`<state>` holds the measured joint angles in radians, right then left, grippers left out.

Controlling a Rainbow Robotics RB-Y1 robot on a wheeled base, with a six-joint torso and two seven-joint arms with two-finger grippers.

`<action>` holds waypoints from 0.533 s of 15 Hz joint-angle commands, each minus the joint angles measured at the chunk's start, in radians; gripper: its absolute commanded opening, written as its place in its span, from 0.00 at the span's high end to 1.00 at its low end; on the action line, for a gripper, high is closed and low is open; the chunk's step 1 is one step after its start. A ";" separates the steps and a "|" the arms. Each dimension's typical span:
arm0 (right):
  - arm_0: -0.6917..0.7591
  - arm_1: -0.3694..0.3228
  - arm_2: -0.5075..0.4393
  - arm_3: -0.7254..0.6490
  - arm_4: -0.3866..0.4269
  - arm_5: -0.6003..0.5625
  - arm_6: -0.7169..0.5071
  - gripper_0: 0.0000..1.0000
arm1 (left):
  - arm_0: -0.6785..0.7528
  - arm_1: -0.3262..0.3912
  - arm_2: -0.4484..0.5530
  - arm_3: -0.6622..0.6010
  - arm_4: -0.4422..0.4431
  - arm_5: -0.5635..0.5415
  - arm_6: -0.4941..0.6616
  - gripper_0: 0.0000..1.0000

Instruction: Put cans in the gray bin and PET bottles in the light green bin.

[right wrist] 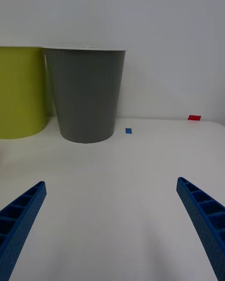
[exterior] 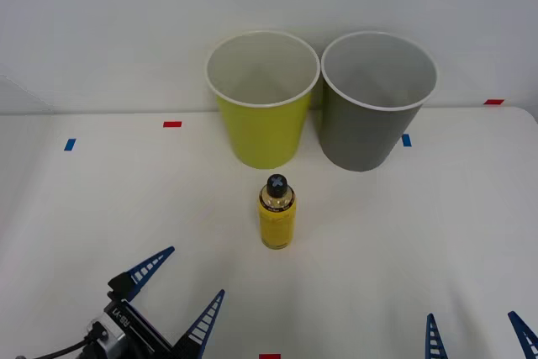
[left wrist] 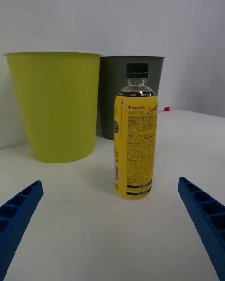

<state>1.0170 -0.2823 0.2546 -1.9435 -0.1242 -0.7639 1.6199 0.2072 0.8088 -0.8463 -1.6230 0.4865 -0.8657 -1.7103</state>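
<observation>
Aiming wide-spread fingers at the upright yellow-labelled, black-capped PET bottle (exterior: pixel 276 212), the left gripper (exterior: pixel 178 287) lines up a grasp. Behind stands the tall yellow-green plastic bin (exterior: pixel 262 98), its destination. The right gripper (exterior: pixel 479 335) idles, fingers apart.

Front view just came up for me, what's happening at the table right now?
Nothing is held yet. The PET bottle stands upright on the table, in front of the light green bin and apart from it; the gray bin stands beside that one. The left claw is open, low on the near side and aimed at the bottle. The right claw waits open at the near right edge.
</observation>
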 commanded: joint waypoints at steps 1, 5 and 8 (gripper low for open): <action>0.000 0.000 0.000 0.000 0.000 0.000 0.000 0.03 | -0.098 0.003 -0.057 0.000 0.020 0.062 0.001 0.00; 0.000 0.000 0.000 0.000 0.000 0.000 0.000 0.04 | -0.186 -0.008 -0.062 0.000 0.038 0.151 0.009 0.00; 0.000 0.000 0.000 0.000 0.000 0.000 0.000 0.04 | -0.236 -0.045 -0.062 0.000 0.066 0.209 0.011 0.00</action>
<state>1.0170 -0.2823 0.2546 -1.9435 -0.1242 -0.7639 1.6199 -0.0133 0.7791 -0.9087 -1.6232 0.5425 -0.6780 -1.7005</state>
